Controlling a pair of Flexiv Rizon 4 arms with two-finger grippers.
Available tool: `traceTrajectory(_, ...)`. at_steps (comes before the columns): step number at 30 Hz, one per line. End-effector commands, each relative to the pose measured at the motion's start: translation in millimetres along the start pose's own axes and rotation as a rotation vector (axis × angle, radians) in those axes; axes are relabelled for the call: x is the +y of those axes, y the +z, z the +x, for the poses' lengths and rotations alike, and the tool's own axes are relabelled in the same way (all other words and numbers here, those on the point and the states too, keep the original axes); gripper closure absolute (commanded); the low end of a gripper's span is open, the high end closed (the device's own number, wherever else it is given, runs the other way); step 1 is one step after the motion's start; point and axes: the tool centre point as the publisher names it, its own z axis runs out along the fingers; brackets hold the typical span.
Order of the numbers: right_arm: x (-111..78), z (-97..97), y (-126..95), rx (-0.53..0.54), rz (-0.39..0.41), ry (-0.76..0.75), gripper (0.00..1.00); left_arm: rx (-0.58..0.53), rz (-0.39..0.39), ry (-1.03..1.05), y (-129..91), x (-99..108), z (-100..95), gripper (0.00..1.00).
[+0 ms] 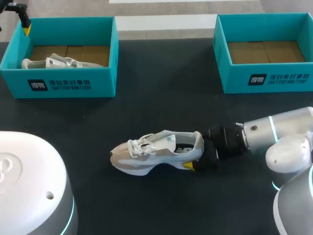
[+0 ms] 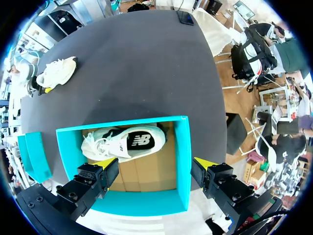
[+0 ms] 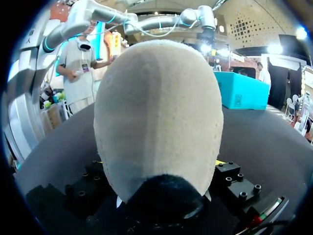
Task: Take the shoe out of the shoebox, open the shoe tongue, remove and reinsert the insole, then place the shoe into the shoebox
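farthest left, the left end effector [image 2: 154, 165] hangs above the left box [image 1: 73, 83] at the bench's [image 1: 166, 107] far left corner. its yellow-tipped fingers are spread wide with nothing between them, and in the left wrist view one tip sits over the box's interior, the other past its side wall. this teal box is open-topped with a cardboard floor. the boxed shoe [image 1: 61, 62] lies inside it, pale with white laces, along the near long wall of the box, its opening showing a dark insole in the left wrist view. further right, near the middle of the bench and well apart from both boxes, the centre shoe [image 1: 151, 154] stands on its sole. it is white and beige, its toe points left and its heel right, the laces are loose over the tongue, and a dark patch of insole shows in the opening. the right end effector [image 1: 198, 154] is clamped on this shoe's heel. one yellow tip shows at the near side of the heel in the head view. in the right wrist view the beige heel fills the space between the two black finger blocks. the right arm [image 1: 279, 129] comes in low from the right edge behind it. far right, the right box [image 1: 266, 78] sits at the bench's far right corner, teal like the other, with only its cardboard floor showing.
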Motion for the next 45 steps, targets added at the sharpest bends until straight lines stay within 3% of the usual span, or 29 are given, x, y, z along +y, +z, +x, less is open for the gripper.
traceTrajectory(1, -3.6, -2.9, 2.9, -0.001, 0.007, 0.001, 1.00, 0.001, 0.000, 0.000, -0.1, -0.2, 0.0, 0.00)
traceTrajectory(4, -3.6, -2.9, 2.9, -0.001, 0.007, 0.001, 1.00, -0.004, -0.012, 0.026, -3.4, -4.0, -5.1, 0.00)
traceTrajectory(8, -3.6, -2.9, 2.9, -0.001, 0.007, 0.001, 1.00, -0.019, -0.049, 0.012, -7.7, -20.8, -39.5, 0.00)
traceTrajectory(17, -3.6, -2.9, 2.9, -0.001, 0.007, 0.001, 1.00, -0.079, -0.045, -0.007, -15.9, -45.8, -126.8, 0.00)
traceTrajectory(27, -3.6, -2.9, 2.9, -0.001, 0.007, 0.001, 1.00, -0.122, -0.052, 0.075, -36.0, -91.4, -227.1, 0.00)
traceTrajectory(30, -3.6, -2.9, 2.9, -0.001, 0.007, 0.001, 1.00, -0.093, -0.052, 0.180, -34.4, -104.2, -257.6, 0.00)
traceTrajectory(35, -3.6, -2.9, 2.9, -0.001, 0.007, 0.001, 1.00, -0.146, -0.025, 0.526, -31.5, -129.2, -298.7, 0.00)
traceTrajectory(40, -3.6, -2.9, 2.9, -0.001, 0.007, 0.001, 1.00, -0.179, -0.034, 0.929, -33.4, -151.8, -322.9, 0.00)
traceTrajectory(45, -3.6, -2.9, 2.9, -0.001, 0.007, 0.001, 1.00, -0.142, -0.072, 1.061, -33.9, -157.9, -339.5, 0.00)
